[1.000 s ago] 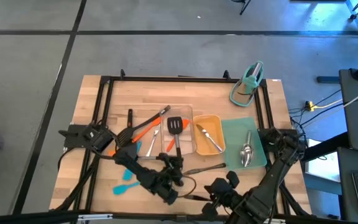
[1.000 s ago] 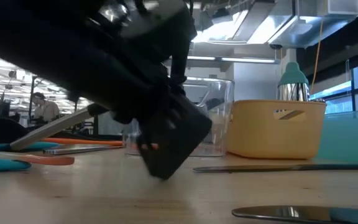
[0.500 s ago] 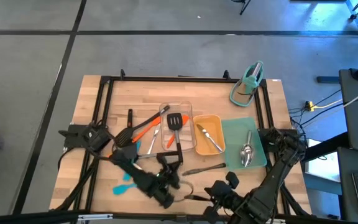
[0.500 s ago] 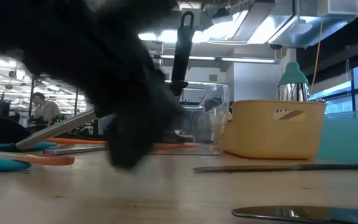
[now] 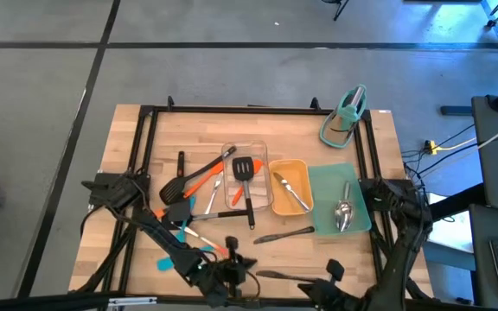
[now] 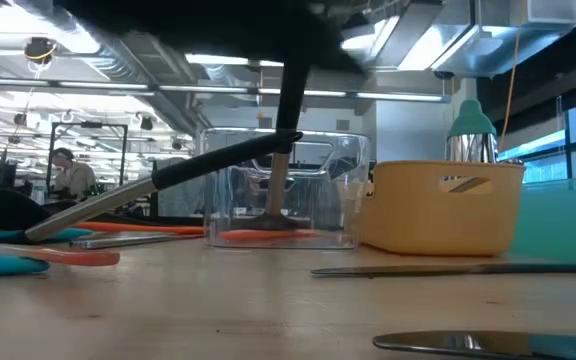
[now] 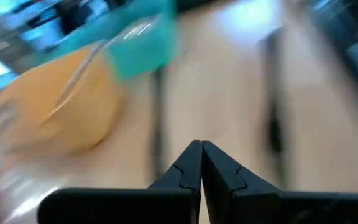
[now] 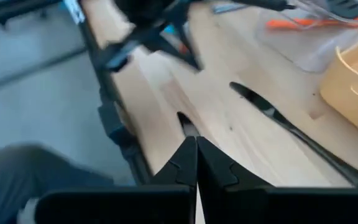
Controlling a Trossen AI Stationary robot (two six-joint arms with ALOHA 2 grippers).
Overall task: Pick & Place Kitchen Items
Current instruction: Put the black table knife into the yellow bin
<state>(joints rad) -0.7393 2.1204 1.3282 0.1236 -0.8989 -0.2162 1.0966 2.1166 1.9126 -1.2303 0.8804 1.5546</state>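
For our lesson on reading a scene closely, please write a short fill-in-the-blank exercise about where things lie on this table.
1. The black slotted turner has its head inside the ____ tray.
2. In the yellow tray lies a ____ utensil.
3. The steel spoon lies in the ____ bin.
4. The left gripper is ____.

Missing words: clear; steel; teal; shut
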